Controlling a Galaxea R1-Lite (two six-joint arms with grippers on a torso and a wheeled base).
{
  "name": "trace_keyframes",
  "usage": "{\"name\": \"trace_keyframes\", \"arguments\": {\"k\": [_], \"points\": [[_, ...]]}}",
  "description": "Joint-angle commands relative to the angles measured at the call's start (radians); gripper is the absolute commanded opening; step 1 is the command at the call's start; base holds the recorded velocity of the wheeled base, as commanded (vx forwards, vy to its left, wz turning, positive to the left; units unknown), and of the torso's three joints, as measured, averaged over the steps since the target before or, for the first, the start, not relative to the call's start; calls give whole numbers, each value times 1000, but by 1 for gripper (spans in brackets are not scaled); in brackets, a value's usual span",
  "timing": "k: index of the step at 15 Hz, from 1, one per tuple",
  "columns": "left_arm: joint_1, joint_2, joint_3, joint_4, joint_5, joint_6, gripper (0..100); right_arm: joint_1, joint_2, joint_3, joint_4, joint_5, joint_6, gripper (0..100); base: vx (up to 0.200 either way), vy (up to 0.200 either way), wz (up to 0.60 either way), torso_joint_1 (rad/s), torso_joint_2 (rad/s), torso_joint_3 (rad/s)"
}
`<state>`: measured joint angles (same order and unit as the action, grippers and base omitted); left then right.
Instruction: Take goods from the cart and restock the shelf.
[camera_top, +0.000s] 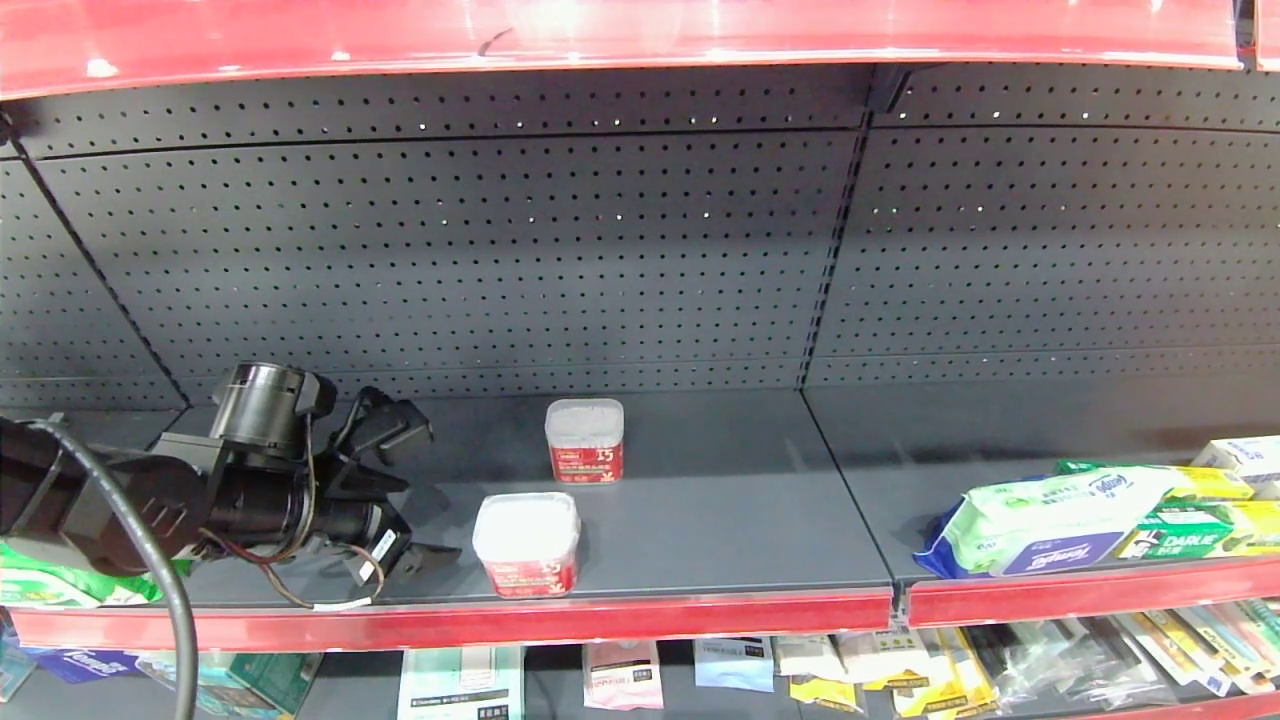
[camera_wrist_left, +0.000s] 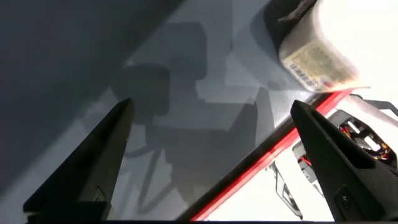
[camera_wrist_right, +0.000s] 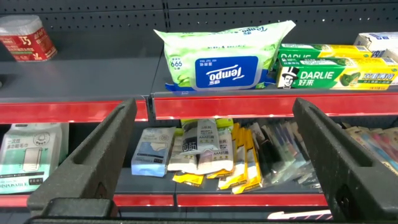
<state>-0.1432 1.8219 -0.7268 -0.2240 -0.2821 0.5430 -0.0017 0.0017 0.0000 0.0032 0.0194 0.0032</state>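
At lower left of the head view, the left gripper (camera_top: 437, 493) sits low over the shelf (camera_top: 700, 500), fingers spread with nothing between them. The front tub (camera_top: 526, 545) stands upright just right of the fingertips, apart from them, near the red shelf edge. A second tub (camera_top: 585, 440) stands behind it, higher in frame. The right gripper (camera_wrist_right: 214, 107), likewise spread and empty, faces the wipes pack (camera_wrist_right: 221, 56). Judgement: the left arm is nearer, and any withdrawal should run frame-left, clear of the front tub.

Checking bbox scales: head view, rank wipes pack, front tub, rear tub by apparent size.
1. wipes pack
2. front tub
3. rear tub
Tubs look alike; the front one is nearer the camera, so that order is unsure.
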Motion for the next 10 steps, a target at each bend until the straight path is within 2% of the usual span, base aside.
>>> {"name": "trace_keyframes", "arguments": {"k": [1, 10], "points": [[-12, 23, -16, 0, 0, 0, 100, 0, 0, 0, 0, 1, 0, 100, 0, 0, 0, 0, 0, 0], [-45, 73, -75, -1, 0, 0, 100, 0, 0, 0, 0, 1, 0, 100, 0, 0, 0, 0, 0, 0]]}}
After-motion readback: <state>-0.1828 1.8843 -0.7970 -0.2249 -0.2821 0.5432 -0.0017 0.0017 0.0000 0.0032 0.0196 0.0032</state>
